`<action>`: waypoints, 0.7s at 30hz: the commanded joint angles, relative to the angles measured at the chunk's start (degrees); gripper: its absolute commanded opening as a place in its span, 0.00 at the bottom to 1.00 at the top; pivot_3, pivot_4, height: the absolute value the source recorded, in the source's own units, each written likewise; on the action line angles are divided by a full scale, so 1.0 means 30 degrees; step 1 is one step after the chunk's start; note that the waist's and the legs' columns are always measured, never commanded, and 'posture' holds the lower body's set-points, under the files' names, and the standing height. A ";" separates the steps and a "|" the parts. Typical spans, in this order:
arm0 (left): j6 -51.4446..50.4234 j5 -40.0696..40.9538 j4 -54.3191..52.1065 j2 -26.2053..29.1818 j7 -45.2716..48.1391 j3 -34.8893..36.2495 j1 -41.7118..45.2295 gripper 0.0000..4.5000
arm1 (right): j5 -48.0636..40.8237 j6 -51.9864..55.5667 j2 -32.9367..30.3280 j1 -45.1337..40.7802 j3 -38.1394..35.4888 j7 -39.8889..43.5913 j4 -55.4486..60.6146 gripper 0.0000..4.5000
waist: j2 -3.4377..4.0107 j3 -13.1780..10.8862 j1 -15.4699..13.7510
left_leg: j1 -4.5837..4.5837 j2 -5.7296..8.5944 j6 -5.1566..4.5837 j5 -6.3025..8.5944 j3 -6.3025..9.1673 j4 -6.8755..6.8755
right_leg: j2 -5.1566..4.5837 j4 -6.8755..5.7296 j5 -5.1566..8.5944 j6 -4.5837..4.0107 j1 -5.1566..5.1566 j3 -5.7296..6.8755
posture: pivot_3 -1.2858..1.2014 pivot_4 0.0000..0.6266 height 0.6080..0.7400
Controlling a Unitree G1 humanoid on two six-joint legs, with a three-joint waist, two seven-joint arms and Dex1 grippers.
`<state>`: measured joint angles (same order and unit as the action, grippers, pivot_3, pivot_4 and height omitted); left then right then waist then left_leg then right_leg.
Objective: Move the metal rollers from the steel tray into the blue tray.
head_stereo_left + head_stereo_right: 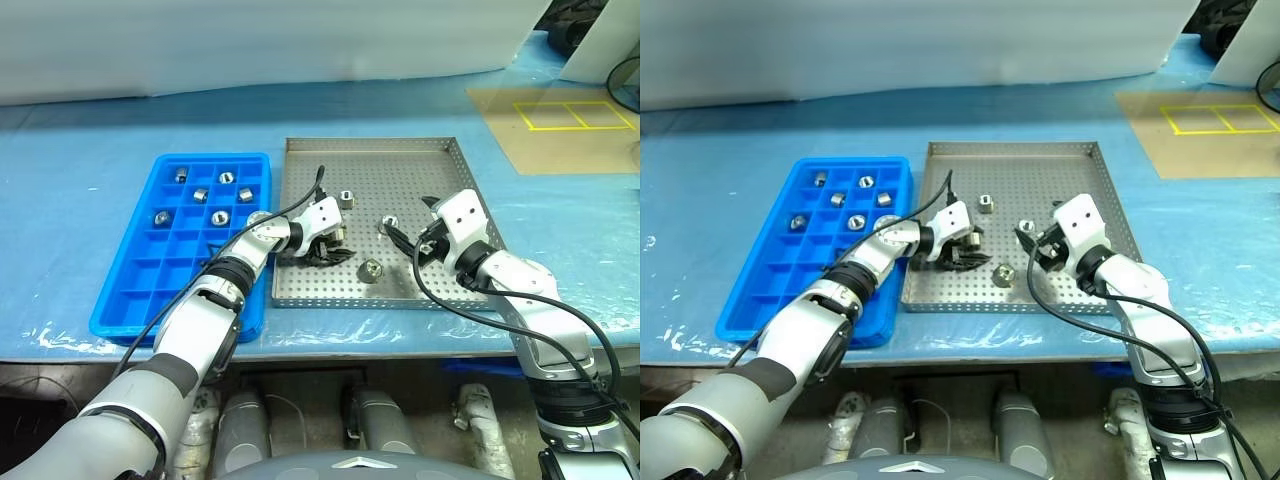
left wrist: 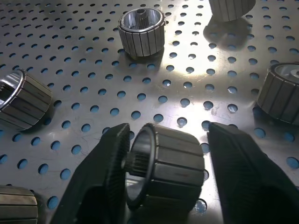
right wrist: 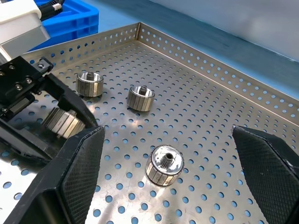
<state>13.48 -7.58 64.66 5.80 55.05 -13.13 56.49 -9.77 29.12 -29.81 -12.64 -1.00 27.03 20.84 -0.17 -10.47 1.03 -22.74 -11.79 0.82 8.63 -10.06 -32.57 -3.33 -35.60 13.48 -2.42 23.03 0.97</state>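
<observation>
My left pincer [image 2: 163, 177] brackets one metal roller [image 2: 166, 163] lying on the steel tray [image 1: 400, 160] near its blue-tray [image 1: 130, 290] rim; one finger touches, the other stands apart. Right pincer [image 3: 168, 186] wide over open floor. Head view shows six rollers [image 1: 222, 217] in compartments.

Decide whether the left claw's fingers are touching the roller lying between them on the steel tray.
Touching on one side: in the left wrist view one finger presses the roller; a gap separates the other.
</observation>
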 commanded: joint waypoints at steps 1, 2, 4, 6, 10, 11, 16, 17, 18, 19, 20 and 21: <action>0.0056 -0.0203 0.0303 0.0000 -0.0447 0.0026 -0.0143 0.48 | 0.0083 -0.0184 -0.0173 -0.0078 -0.0556 -0.0187 0.0809 1.00 | 0.0003 0.0002 0.0001 | -0.0001 0.0000 0.0000 0.0000 0.0000 0.0003 | -0.0001 0.0003 0.0000 0.0000 0.0000 0.0000 | 0.34 0.24 1.00; -0.0086 -0.0100 0.0364 -0.0041 -0.0423 0.0135 -0.0111 0.48 | 0.0099 -0.0198 -0.0172 -0.0093 -0.0561 -0.0206 0.0779 1.00 | 0.0004 0.0002 0.0001 | -0.0001 0.0000 0.0000 0.0000 0.0000 0.0004 | -0.0001 0.0004 0.0000 0.0000 0.0000 0.0000 | 0.34 0.24 1.00; 0.0095 0.0096 0.0285 -0.0007 0.0049 0.0253 -0.0163 0.45 | 0.0115 -0.0233 -0.0172 -0.0128 -0.0561 -0.0243 0.0720 1.00 | 0.0007 0.0004 0.0001 | 0.0000 0.0000 0.0000 0.0000 0.0000 0.0005 | 0.0000 0.0007 0.0000 0.0000 -0.0001 0.0000 | 0.34 0.24 1.00; 0.0158 0.0033 0.0266 0.0049 -0.0134 0.0272 -0.0157 0.38 | 0.0125 -0.0271 -0.0165 -0.0197 -0.0546 -0.0260 0.0642 1.00 | 0.0009 0.0005 0.0001 | 0.0000 0.0000 0.0000 -0.0001 -0.0001 0.0012 | 0.0000 0.0014 0.0000 0.0000 0.0000 0.0000 | 0.34 0.24 1.00; 0.0295 0.0012 0.0388 0.0180 -0.0629 0.0399 0.0006 0.38 | 0.0193 -0.0380 -0.0118 -0.0339 -0.0513 -0.0293 0.0461 1.00 | 0.0013 0.0007 0.0008 | 0.0002 0.0000 0.0000 -0.0001 -0.0002 0.0019 | 0.0001 0.0021 0.0000 0.0000 0.0000 0.0000 | 0.34 0.24 1.00; 0.0546 0.0272 0.0147 0.0229 -0.0117 0.0499 -0.0052 0.35 | 0.0208 -0.0401 -0.0113 -0.0378 -0.0490 -0.0292 0.0428 1.00 | 0.0012 0.0007 0.0008 | 0.0005 0.0000 0.0002 -0.0001 -0.0002 0.0021 | 0.0001 0.0021 0.0000 0.0000 0.0000 0.0000 | 0.34 0.24 1.00; 0.0866 0.1159 -0.1147 0.0453 0.0681 0.1061 -0.0082 0.31 | 0.0254 -0.0510 -0.0076 -0.0606 -0.0371 -0.0224 0.0197 1.00 | 0.0011 0.0005 0.0004 | 0.0001 0.0000 0.0004 -0.0003 -0.0004 0.0054 | 0.0000 0.0048 0.0000 0.0000 0.0002 0.0001 | 0.35 0.24 1.00; 0.1094 0.1372 -0.1651 0.0591 0.1111 0.1130 -0.0223 0.31 | 0.0247 -0.0545 -0.0065 -0.0689 -0.0343 -0.0187 0.0118 1.00 | 0.0009 0.0004 0.0007 | -0.0003 0.0001 0.0004 -0.0003 -0.0004 0.0060 | 0.0001 0.0055 0.0000 0.0000 0.0007 0.0002 | 0.35 0.24 1.00; 0.1239 0.1782 -0.2542 0.0772 0.1746 0.1260 -0.0501 0.31 | 0.0253 -0.0611 -0.0061 -0.0824 -0.0268 -0.0117 0.0007 1.00 | 0.0008 0.0004 0.0002 | -0.0011 0.0000 0.0004 -0.0003 -0.0004 0.0067 | 0.0001 0.0060 0.0000 0.0000 0.0016 0.0002 | 0.35 0.24 1.00; 0.1410 0.2319 -0.3873 0.1044 0.2491 0.1366 -0.0929 0.31 | 0.0246 -0.0678 -0.0027 -0.1051 -0.0171 -0.0040 -0.0159 1.00 | 0.0009 0.0003 -0.0003 | -0.0017 0.0000 0.0003 -0.0003 -0.0004 0.0081 | 0.0001 0.0067 0.0000 -0.0001 0.0023 0.0003 | 0.36 0.24 1.00; 0.1421 0.2688 -0.4827 0.1219 0.2944 0.1433 -0.1240 0.31 | 0.0242 -0.0742 -0.0008 -0.1209 -0.0114 0.0025 -0.0297 1.00 | 0.0010 0.0003 -0.0008 | -0.0022 -0.0001 0.0002 -0.0003 -0.0004 0.0092 | 0.0001 0.0074 0.0000 -0.0001 0.0033 0.0004 | 0.36 0.24 1.00; 0.1330 0.3095 -0.6078 0.1516 0.3368 0.1484 -0.1663 0.31 | 0.0238 -0.0847 0.0021 -0.1441 -0.0030 0.0119 -0.0493 1.00 | 0.0010 0.0003 -0.0054 | -0.0035 -0.0003 0.0002 -0.0003 -0.0002 0.0101 | 0.0000 0.0077 0.0000 -0.0002 0.0047 0.0004 | 0.36 0.24 1.00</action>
<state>16.26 -1.43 53.30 9.62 62.54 -10.00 52.25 -9.08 28.17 -29.76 -15.42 -0.89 26.88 18.66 -0.14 -10.46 0.86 -22.90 -11.81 0.82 8.62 -10.08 -32.26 -3.33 -35.35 13.48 -2.43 23.19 1.01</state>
